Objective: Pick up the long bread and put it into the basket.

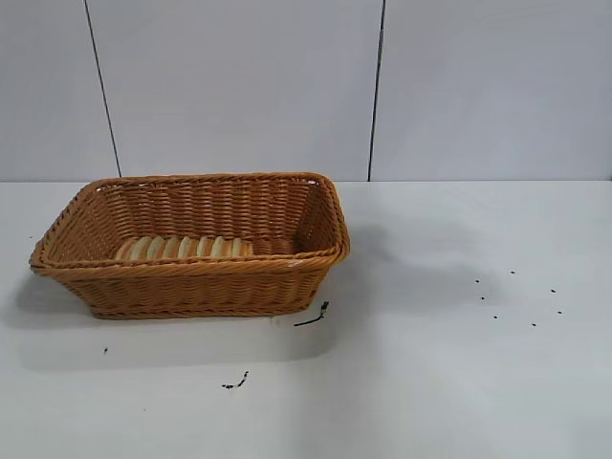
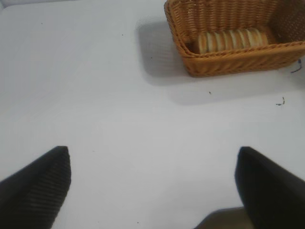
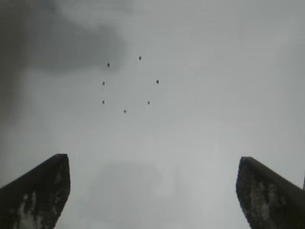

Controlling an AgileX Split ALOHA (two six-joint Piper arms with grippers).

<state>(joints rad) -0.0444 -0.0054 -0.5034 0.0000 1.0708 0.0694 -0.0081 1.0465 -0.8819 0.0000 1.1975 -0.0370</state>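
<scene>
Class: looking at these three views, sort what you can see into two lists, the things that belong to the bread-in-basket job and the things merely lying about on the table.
Job: long bread, lying inside the basket; right gripper, open, empty.

Lying about: ring of dark dots; two black scraps near the basket; left gripper, open, idle.

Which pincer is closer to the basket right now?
Probably left. The left pincer, open, looks across bare table at the basket holding the long bread; the right pincer, open, sees only dotted table.

From my exterior camera I see the basket (image 1: 191,244) on the table (image 1: 430,382) at about nine o'clock from centre, the long bread (image 1: 184,248) lying inside it along the near wall, and a ring of dots (image 1: 516,296) at four o'clock
</scene>
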